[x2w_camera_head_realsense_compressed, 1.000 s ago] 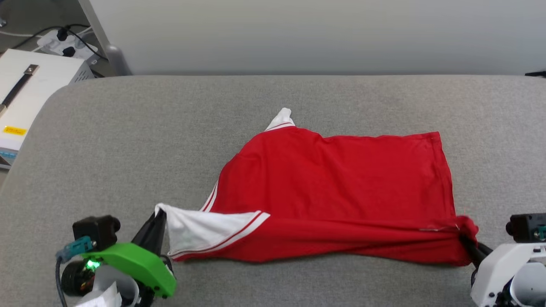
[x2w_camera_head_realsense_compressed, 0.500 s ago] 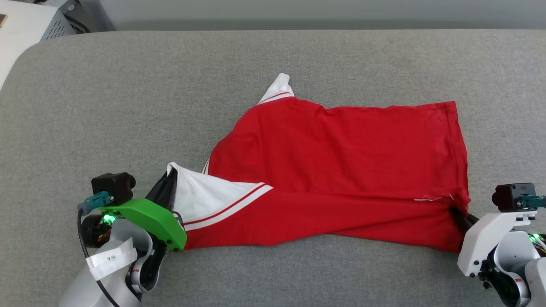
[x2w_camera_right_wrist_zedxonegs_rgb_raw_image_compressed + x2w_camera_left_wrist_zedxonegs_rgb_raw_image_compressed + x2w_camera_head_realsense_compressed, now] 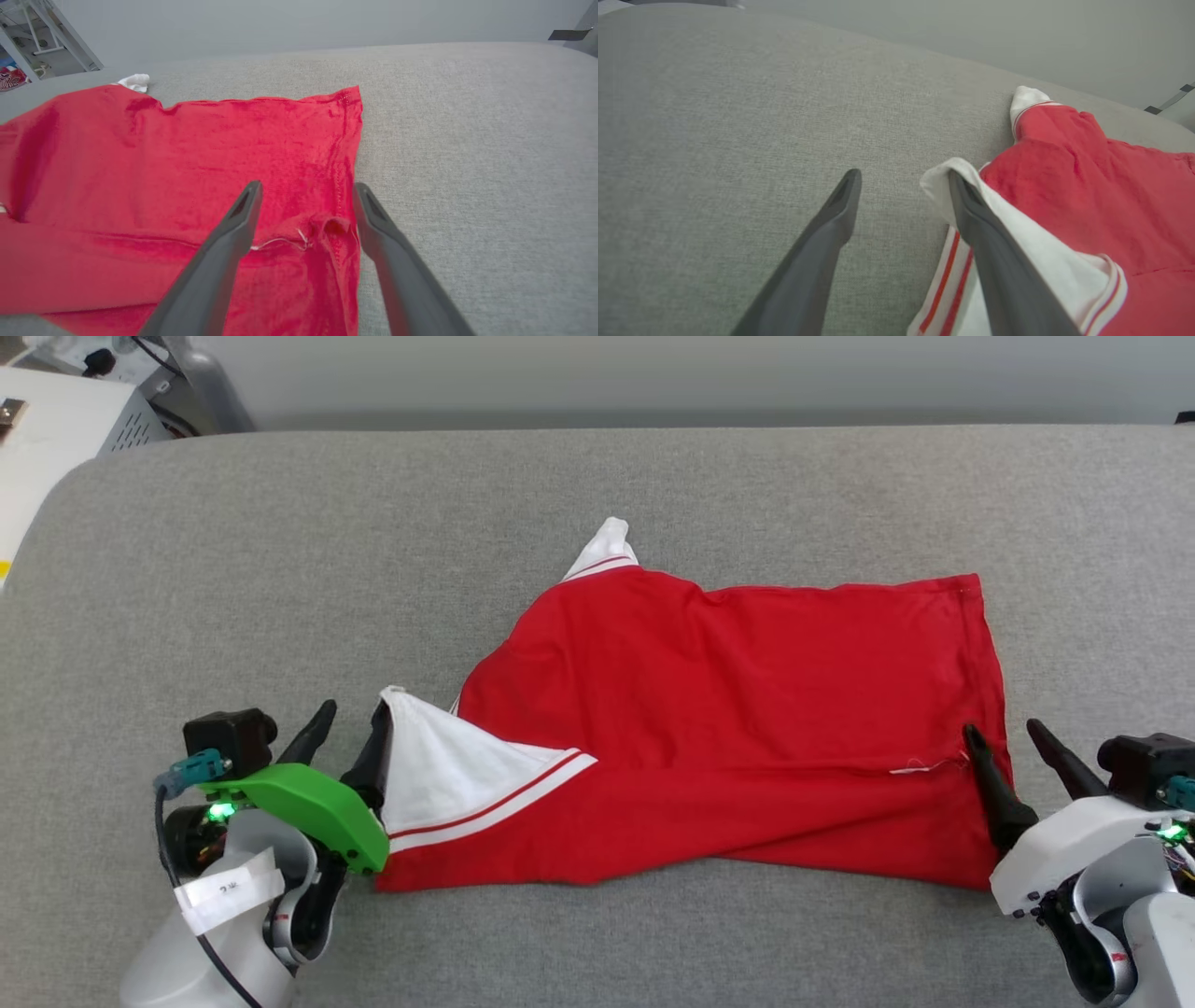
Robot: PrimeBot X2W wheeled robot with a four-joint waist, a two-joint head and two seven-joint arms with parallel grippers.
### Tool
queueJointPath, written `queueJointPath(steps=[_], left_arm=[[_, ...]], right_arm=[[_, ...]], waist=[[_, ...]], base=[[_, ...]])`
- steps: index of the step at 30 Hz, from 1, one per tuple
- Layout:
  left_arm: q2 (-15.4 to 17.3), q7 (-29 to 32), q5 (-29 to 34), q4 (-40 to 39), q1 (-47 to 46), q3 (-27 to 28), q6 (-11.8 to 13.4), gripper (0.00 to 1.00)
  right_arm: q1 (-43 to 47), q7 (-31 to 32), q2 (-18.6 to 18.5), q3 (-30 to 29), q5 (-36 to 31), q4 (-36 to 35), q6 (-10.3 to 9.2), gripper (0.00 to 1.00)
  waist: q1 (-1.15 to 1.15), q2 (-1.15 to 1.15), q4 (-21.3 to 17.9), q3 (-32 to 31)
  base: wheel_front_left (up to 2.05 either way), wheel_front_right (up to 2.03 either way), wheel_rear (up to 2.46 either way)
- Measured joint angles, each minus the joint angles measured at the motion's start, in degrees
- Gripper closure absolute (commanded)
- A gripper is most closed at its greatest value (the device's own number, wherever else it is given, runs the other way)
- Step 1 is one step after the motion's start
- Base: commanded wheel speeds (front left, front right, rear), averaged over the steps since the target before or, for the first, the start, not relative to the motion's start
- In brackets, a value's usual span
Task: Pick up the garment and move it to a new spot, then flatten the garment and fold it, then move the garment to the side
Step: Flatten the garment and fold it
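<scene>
Wide open left pincer (image 3: 347, 733) at the low left, nothing gripped. One dark finger (image 3: 992, 261) touching the white sleeve (image 3: 448, 775), cloth draped on it; other finger over bare gray. Wide open right pincer (image 3: 1004, 733) at the low right too, nothing gripped, fingers standing either side of the red near corner, cloth lying loose between them.

Biggest thing: gray cloth top (image 3: 280, 569), rounded at the far left corner, spread under everything.

Next: garment (image 3: 747, 691), red, lying mostly flat on the gray cloth top, from the middle to the right, between the two pincers. Near edge folded over in a long band. White sleeve with two red stripes at the left near end. Second sleeve tip (image 3: 611, 537), white, poking out at the far side. Straight stitched hem down the right side.

Smaller: white box (image 3: 56, 420) off the far left corner, vent slots on its side.

Smaller still: green cover (image 3: 299, 803) on the left arm, then a white tape label (image 3: 229, 894) wrapped lower down, tiny dark marks on it, too small to read.

Tiniest: loose white thread (image 3: 920, 767) on the red cloth by the right pincer.
</scene>
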Motion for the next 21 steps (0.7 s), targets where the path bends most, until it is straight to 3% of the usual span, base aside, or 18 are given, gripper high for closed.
queueJointPath(steps=[4,8,16,21], left_arm=[[2.9,2.6,-1.0,-1.8,1.7,0.6,0.6,0.00],[6.7,9.5,-2.6,-6.2,4.3,0.5,1.3,0.00],[14.1,29.8,-7.2,-22.1,10.0,-1.6,6.8,0.00],[15.3,36.2,-9.0,-27.0,11.7,-2.8,10.0,0.00]], right_arm=[[1.9,-3.4,1.4,-2.0,-2.7,-2.1,-0.01,0.00],[4.8,-3.6,3.0,-3.8,-4.4,-5.5,-0.38,0.00],[9.7,-1.2,6.4,-6.3,-5.9,-11.6,-0.40,0.00],[10.7,0.1,7.8,-6.6,-5.9,-13.6,-0.40,0.00]], waist=[[0.00,0.00,-0.3,-2.2],[0.00,0.00,-0.5,-4.4],[0.00,0.00,-1.2,-6.9],[0.00,0.00,-1.9,-6.2]], base=[[0.00,0.00,0.00],[0.00,0.00,0.00],[0.00,0.00,0.00],[0.00,0.00,0.00]])
